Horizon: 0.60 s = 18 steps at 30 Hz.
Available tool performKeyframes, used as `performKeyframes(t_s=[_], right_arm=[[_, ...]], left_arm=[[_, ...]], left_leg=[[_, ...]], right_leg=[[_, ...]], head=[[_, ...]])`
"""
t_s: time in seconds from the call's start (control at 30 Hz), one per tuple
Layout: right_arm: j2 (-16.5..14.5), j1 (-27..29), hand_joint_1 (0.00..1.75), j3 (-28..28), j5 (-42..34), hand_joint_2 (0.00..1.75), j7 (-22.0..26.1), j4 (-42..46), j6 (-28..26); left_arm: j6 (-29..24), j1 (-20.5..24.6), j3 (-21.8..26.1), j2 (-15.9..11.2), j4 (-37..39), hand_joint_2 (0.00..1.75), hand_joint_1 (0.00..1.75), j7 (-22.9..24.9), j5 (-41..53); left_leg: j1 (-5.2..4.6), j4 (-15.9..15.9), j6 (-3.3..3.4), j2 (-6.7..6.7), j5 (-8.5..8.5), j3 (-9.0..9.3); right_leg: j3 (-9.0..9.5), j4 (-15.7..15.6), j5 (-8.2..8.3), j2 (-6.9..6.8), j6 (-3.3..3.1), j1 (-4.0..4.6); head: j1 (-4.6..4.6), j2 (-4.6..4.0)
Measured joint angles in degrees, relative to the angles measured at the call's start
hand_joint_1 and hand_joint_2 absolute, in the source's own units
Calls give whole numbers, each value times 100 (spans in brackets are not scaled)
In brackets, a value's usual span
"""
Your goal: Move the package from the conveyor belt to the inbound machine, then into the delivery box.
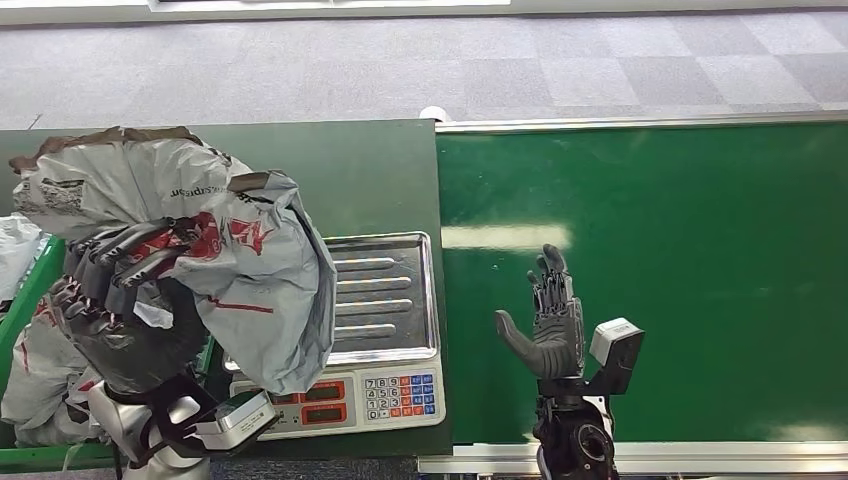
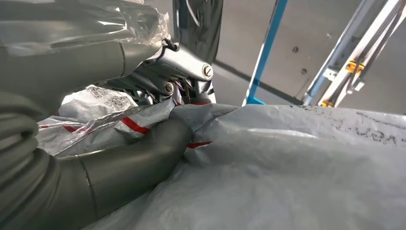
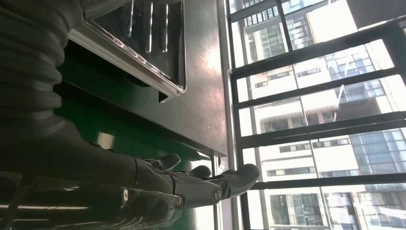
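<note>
A grey plastic mailer package (image 1: 255,270) with red print hangs in my left hand (image 1: 120,265), lifted above the left side of the scale and the green bin. The left wrist view has the thumb (image 2: 143,153) pressed into the package (image 2: 297,163) from close up. The scale's steel pan (image 1: 385,295) holds nothing. My right hand (image 1: 550,320) is open with fingers straight, hovering over the green conveyor belt (image 1: 680,280) near its left end. In the right wrist view the right hand (image 3: 191,184) holds nothing.
The scale's keypad and red displays (image 1: 360,395) face me. A green-rimmed bin (image 1: 30,290) at the far left holds other grey packages (image 1: 35,380). A metal rail (image 1: 640,123) borders the belt's far side, grey carpet beyond it.
</note>
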State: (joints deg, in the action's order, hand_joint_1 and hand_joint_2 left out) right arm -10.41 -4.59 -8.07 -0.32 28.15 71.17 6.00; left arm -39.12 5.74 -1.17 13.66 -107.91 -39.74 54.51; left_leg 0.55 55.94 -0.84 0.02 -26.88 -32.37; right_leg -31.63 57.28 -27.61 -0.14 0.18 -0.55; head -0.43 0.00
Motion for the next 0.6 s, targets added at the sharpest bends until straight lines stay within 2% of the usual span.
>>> performKeyframes(t_s=[0.3,0.47,0.6], right_arm=[[25,66,0,1,-5,175,18,9,-48],[25,151,0,16,29,175,-8,78,-69],[16,166,0,49,135,175,-61,137,-25]], left_arm=[[2,55,753,39,-96,175,175,0,272],[2,152,1406,95,225,175,175,0,323],[2,293,1841,138,759,175,175,1,409]], left_leg=[[0,0,0,2,0,0],[0,0,0,3,0,0],[0,0,0,4,0,-1]], right_leg=[[-3,0,0,1,0,0],[-6,0,0,2,0,0],[-6,0,0,3,0,0]], head=[[0,0],[1,0],[0,0]])
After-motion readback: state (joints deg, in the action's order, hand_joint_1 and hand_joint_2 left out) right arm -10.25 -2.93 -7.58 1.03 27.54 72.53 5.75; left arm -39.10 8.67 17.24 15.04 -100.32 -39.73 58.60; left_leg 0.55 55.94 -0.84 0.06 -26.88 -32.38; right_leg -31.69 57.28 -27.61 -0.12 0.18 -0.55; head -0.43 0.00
